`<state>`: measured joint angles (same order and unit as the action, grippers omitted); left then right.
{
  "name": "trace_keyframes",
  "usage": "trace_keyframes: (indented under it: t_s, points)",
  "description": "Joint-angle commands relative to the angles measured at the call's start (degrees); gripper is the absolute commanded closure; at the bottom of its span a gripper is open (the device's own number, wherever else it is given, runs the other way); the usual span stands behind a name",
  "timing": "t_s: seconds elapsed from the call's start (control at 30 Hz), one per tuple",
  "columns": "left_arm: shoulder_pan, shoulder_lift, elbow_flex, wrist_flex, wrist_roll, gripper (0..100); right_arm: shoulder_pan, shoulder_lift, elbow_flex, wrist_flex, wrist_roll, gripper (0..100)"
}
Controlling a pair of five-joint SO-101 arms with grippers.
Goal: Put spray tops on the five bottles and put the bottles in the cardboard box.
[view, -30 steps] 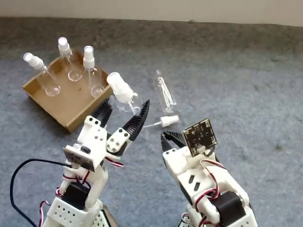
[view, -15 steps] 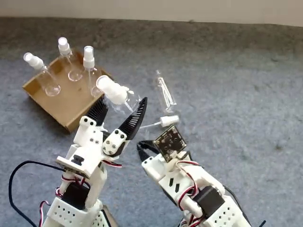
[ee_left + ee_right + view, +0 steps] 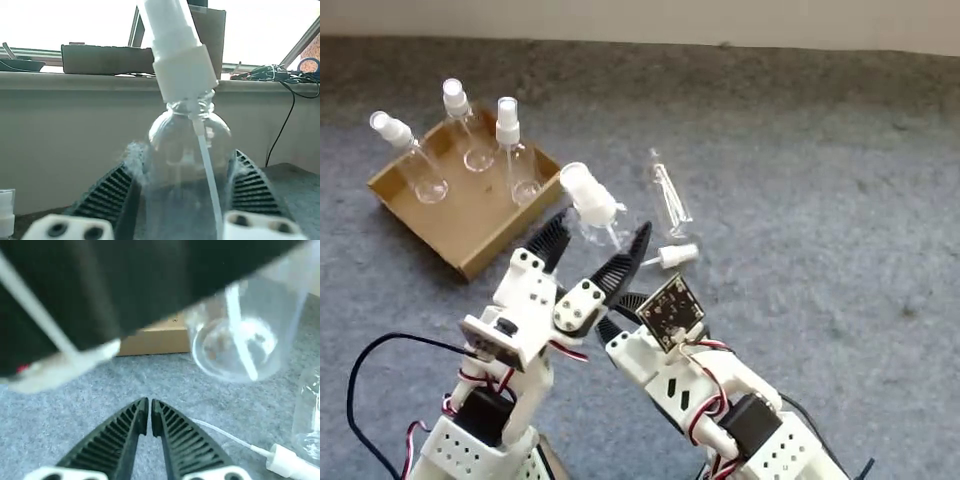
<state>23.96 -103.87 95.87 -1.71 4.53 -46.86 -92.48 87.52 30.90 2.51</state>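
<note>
five bottles: three capped bottles (image 3: pixel 415 160) (image 3: pixel 468 130) (image 3: pixel 518 160) stand in the one cardboard box (image 3: pixel 470 240), a fourth capped bottle (image 3: pixel 592 208) sits in the left claw (image 3: pixel 602 225), and one uncapped bottle (image 3: pixel 667 190) lies on the surface (image 3: pixel 820 200). one loose spray top (image 3: pixel 677 256). two claws, counting the right claw (image 3: pixel 148 402).
</note>
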Motion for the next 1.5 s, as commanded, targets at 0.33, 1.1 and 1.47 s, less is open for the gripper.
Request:
trace_keyframes:
  t_s: [0.33,1.1,1.47]
  points:
    - [1.89,-0.13,1.27,2.81,-0.09,88,-0.31,-12.97,1.45,3.03,-0.35,99.0]
    - [1.89,-0.40,1.27,8.97,-0.09,88,14.90,-12.97,4.97,2.86,-0.09,99.0]
    - [1.27,-0.40,1.27,9.05,-0.44,88,14.99,-12.97,5.14,2.95,-0.09,99.0]
